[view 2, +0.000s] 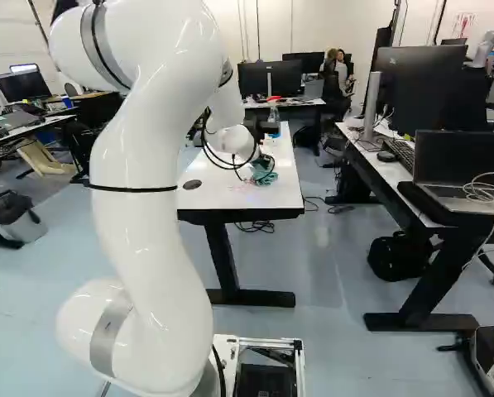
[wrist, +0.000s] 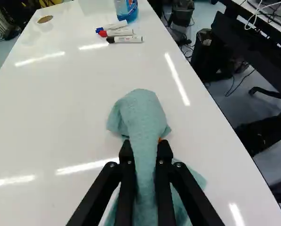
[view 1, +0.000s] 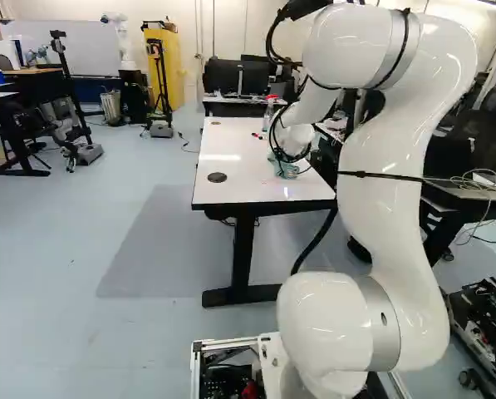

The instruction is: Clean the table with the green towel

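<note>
- Hand (view 1: 287,156) grasps the green towel (wrist: 142,115), bunched between both fingers.
- Clock centered on hand, 12 straight ahead along it.
- Towel is on the white table (wrist: 69,108); one rounded lump pokes out at 12, looser folds spread under the fingers toward 5 and 7.
- Table's long edge near, at 3.
- Three markers (wrist: 126,39), capped blue, red and black, lie close together ahead, just left of 12.
- Bottle with blue liquid (wrist: 126,9) stands just past them, about 12.
- Round grommet (wrist: 44,19) farther off, 11.
- Base views show the hand small behind cables, so its underside contact is probably towel only.
</note>
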{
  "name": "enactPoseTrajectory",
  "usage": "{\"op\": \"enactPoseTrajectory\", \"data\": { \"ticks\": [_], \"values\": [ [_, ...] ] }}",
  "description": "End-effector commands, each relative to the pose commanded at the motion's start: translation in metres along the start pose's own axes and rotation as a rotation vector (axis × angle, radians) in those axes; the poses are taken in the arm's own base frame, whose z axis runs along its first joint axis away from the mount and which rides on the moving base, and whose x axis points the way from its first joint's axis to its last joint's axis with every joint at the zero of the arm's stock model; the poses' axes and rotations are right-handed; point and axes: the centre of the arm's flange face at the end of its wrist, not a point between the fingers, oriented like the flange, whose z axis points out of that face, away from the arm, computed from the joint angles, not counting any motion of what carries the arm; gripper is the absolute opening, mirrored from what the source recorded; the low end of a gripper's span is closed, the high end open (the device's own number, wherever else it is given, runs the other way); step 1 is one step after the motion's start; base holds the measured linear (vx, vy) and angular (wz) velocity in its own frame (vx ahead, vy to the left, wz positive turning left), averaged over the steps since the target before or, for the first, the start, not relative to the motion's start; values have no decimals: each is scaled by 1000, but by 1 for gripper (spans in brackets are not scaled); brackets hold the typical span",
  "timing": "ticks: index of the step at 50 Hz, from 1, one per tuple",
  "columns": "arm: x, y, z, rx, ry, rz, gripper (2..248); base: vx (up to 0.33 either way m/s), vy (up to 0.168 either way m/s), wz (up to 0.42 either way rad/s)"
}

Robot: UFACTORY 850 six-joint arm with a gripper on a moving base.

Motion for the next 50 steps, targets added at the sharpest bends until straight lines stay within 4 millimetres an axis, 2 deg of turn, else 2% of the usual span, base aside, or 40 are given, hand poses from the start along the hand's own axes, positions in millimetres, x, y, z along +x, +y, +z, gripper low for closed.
{"op": "enactPoseTrajectory", "data": {
  "ticks": [10,23,50],
  "values": [
    [9,-8,15,10,12,-7,47,0,0,0],
    [22,-10,35,11,31,-6,47,0,0,0],
    [33,30,49,-35,48,32,47,0,0,0]
  ]
}}
